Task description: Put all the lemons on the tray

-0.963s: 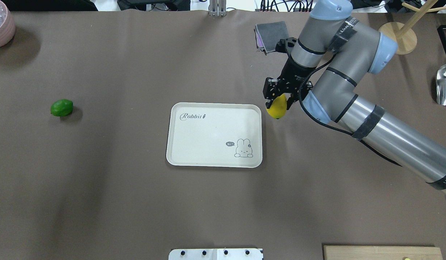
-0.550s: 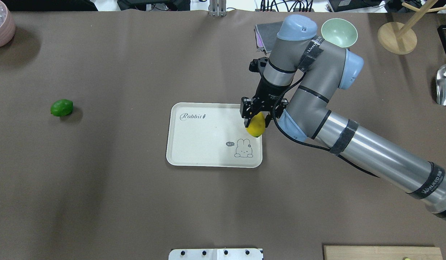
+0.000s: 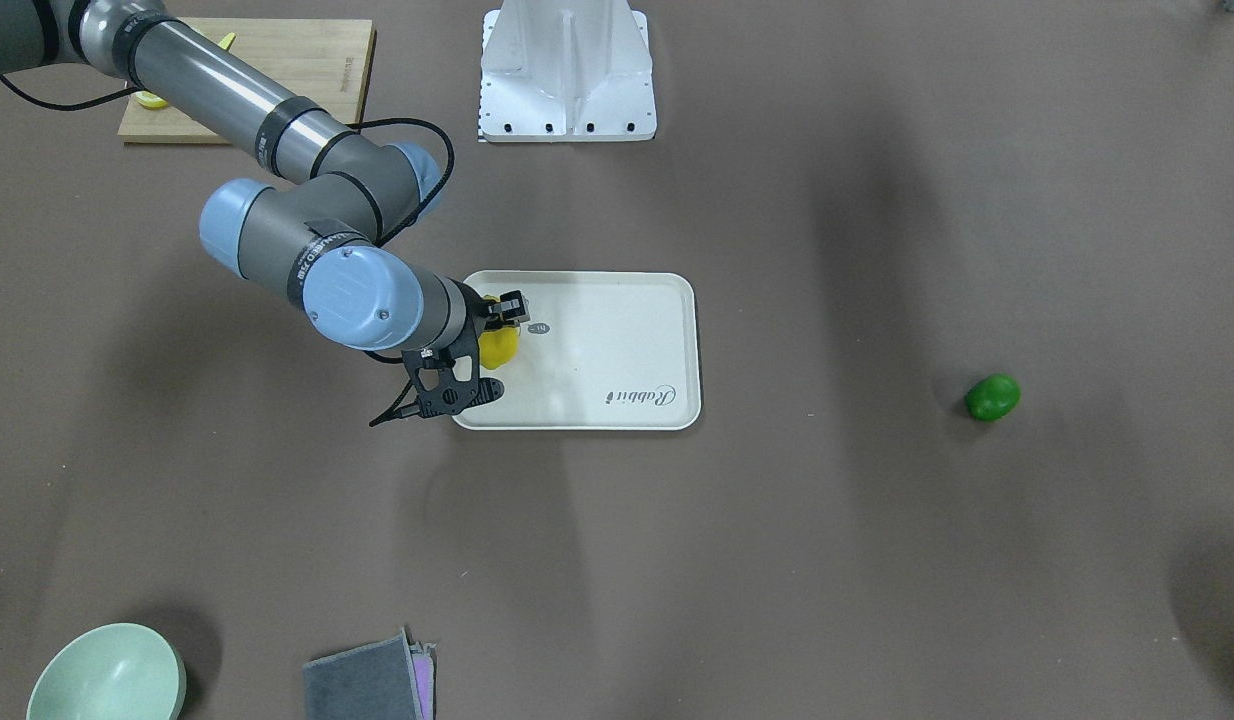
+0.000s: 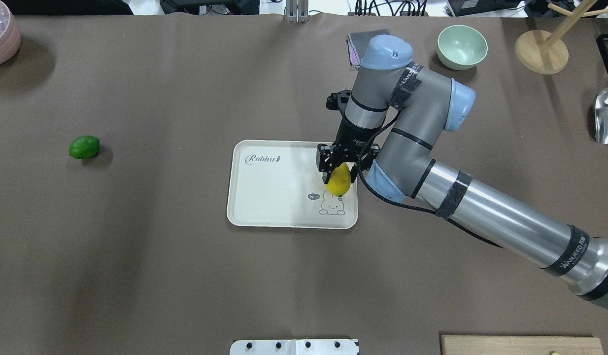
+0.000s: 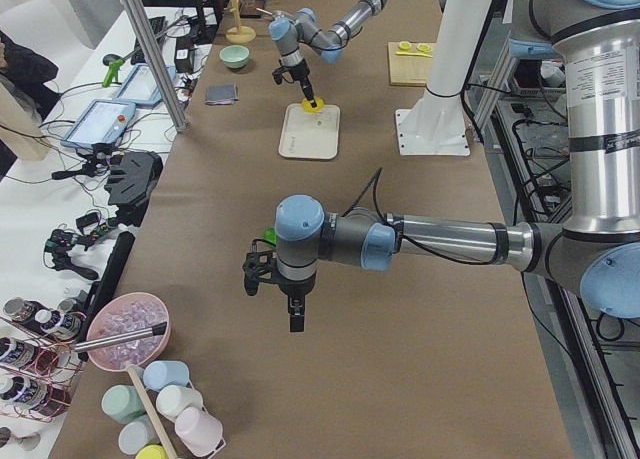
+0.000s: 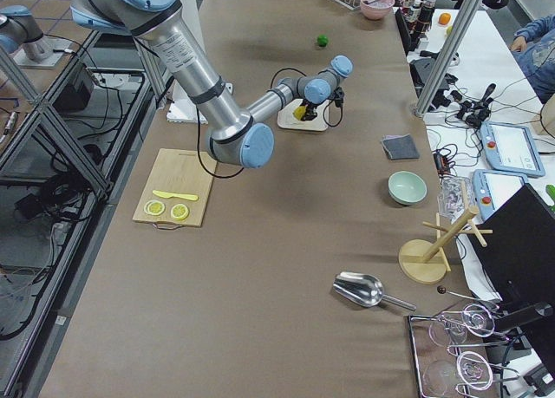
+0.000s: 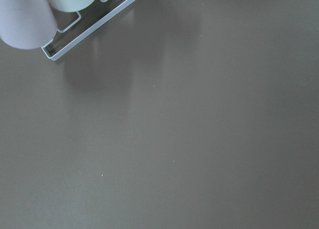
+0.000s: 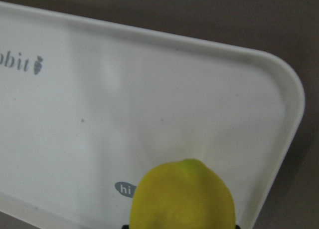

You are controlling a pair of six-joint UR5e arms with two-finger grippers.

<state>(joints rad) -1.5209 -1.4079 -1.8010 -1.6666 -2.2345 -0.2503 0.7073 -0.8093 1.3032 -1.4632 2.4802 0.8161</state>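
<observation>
Over the tray [image 4: 264, 197], right fingers [image 4: 325, 167] grip the yellow lemon [image 4: 338, 182].

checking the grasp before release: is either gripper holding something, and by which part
The right gripper holds the yellow lemon by its upper half, fingers on opposite sides, lower tip free over the tray. The left gripper shows nothing in it.

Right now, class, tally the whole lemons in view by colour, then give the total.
Yellow: 1, the bright yellow oval lemon, in the right gripper over the cream-white rectangular tray.
Green: 1, the glossy green oval lemon, on the brown table.
Total: 2
</observation>
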